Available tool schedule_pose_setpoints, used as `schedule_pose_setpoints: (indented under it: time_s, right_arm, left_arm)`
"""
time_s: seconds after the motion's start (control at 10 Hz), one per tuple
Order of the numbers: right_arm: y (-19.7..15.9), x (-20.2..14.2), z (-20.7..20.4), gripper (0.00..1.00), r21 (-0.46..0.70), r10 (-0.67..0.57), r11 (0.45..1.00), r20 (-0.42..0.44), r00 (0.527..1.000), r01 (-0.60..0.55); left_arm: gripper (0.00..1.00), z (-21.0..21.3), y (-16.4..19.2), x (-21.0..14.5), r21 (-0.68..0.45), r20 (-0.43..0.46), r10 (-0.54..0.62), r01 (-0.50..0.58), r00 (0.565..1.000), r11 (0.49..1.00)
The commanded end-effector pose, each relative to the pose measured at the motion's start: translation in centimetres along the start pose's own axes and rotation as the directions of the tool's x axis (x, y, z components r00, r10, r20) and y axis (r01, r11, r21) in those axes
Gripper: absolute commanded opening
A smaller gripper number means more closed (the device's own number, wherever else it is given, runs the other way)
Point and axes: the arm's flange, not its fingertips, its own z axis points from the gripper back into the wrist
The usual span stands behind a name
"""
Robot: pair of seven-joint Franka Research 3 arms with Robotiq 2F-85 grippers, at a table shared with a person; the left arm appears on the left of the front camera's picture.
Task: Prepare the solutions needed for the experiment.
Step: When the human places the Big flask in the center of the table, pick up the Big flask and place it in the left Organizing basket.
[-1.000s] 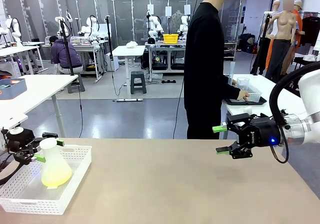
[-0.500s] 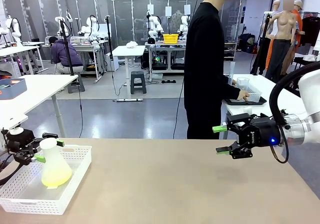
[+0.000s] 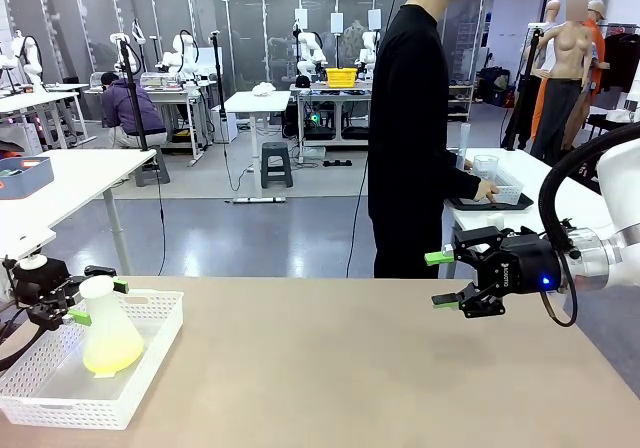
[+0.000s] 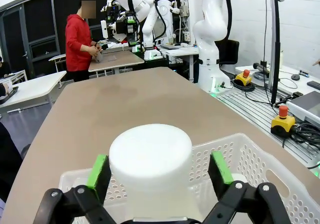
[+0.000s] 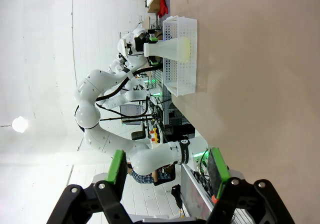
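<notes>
**Flask in the basket, both arms parked**

No readable writing or labels anywhere, so nothing to report there. Left gripper (image 3: 94, 302) has its jaws spread wide around the neck of the flask (image 3: 107, 330); in the left wrist view the green pads (image 4: 98, 170) sit either side of the white cap (image 4: 150, 151) with a gap, so not clamped. The flask stands upright in the white perforated basket (image 3: 140, 388) at the near left of the table (image 3: 380, 368), with the yellow-green solutions (image 3: 110, 354) pooled in its bottom. Right gripper (image 3: 441, 280) hangs over the right side, jaws apart, holding nothing. Far side, a person (image 3: 410, 128) stands turned toward another table. Nothing has budged compared with a second ago.
</notes>
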Motion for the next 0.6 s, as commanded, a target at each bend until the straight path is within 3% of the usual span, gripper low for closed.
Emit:
schedule_pose_setpoints:
  time_s: [0.0, 0.5]
  right_arm:
    - [0.0, -0.2, -0.1, 0.82, -0.006, 0.003, 1.000, 0.007, 1.000, -0.003]
    - [0.0, -0.2, -0.1, 0.82, -0.006, 0.003, 1.000, 0.007, 1.000, -0.003]
  left_arm:
    - [1.00, -0.1, -0.1, 0.0, -0.009, -0.006, 0.004, -0.004, 1.000, 1.000]
    - [1.00, 3.9, -0.6, 2.0, 0.040, 0.014, -0.018, 0.018, 1.000, 0.999]
